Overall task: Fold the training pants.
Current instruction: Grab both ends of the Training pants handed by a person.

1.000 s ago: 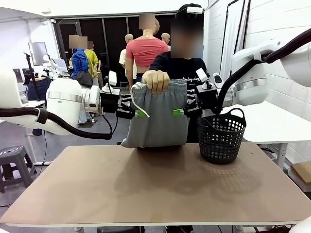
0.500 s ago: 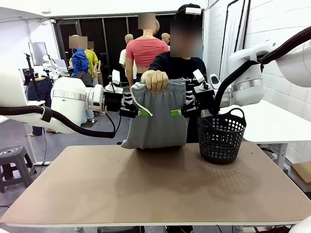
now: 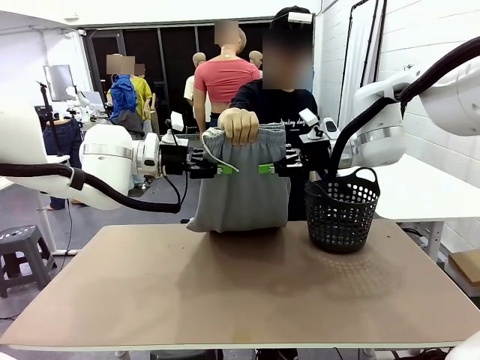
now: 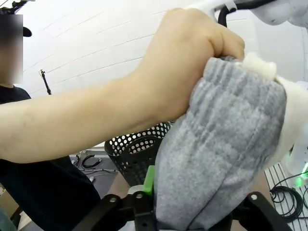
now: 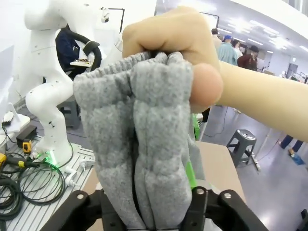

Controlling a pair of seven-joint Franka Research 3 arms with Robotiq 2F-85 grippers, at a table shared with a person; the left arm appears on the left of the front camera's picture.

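A person's hand (image 3: 240, 124) holds the light grey training pants (image 3: 244, 191) up by the gathered waistband above the far edge of the table, bunched and hanging down, with a white drawstring (image 3: 212, 159) looping at the left. My left gripper (image 3: 223, 169) is closing on the pants' left side just below the waistband, and my right gripper (image 3: 265, 169) is closing on the right side at the same height. In the left wrist view the grey fabric (image 4: 226, 144) sits between the fingers of my left gripper (image 4: 192, 211), under the hand (image 4: 187, 62). The right wrist view has the fabric (image 5: 144, 144) between the fingers of my right gripper (image 5: 149, 207).
A black mesh basket (image 3: 341, 210) stands on the brown table (image 3: 240, 285) at the far right, close below my right arm; the basket (image 4: 137, 154) also shows behind the pants. The person stands right behind the far edge. Other people are farther back.
Both grippers moved inward to the pants' sides and their jaws went from wide open to a little over half open, still closing around the fabric. The hand and the pants stayed in place.
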